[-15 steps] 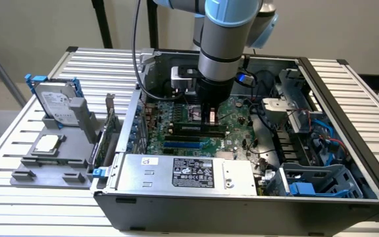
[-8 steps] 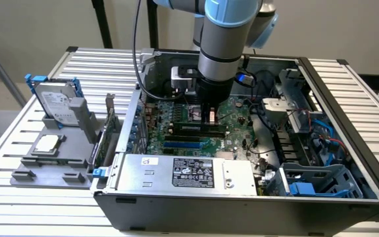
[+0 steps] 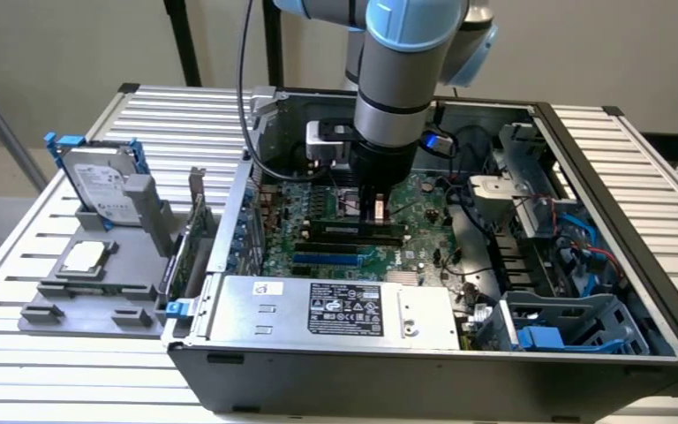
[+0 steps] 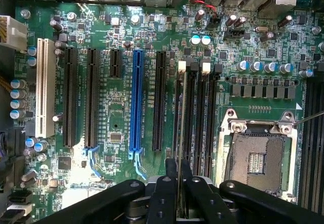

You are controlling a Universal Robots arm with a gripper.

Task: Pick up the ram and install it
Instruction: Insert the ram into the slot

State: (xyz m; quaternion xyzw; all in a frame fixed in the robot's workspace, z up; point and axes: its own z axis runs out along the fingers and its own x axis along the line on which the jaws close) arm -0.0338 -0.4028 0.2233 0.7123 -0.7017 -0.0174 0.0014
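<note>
One thing matters here: how the ram point(image 4: 180, 133) lines up with the slots below it. My gripper point(image 4: 178, 196) is clamped on the stick, fingers point(image 4: 164, 193) pressed against its two flat faces, so from the wrist I see it edge-on as a thin line running straight out from between them. Its long axis runs parallel to the row of black memory slots point(image 4: 200, 118), and the thin edge appears to lie over the slot nearest the blue slot point(image 4: 135, 100), beside the open processor socket point(image 4: 258, 158).

From the exterior view, my gripper point(image 3: 373, 210) hangs down inside the open computer case point(image 3: 433, 371), low over the motherboard point(image 3: 315, 199), with the stick directly beneath it rather than off to either side. I cannot tell whether its lower edge already touches the slot or sits just above it. I judge it is not yet fully seated.
</note>
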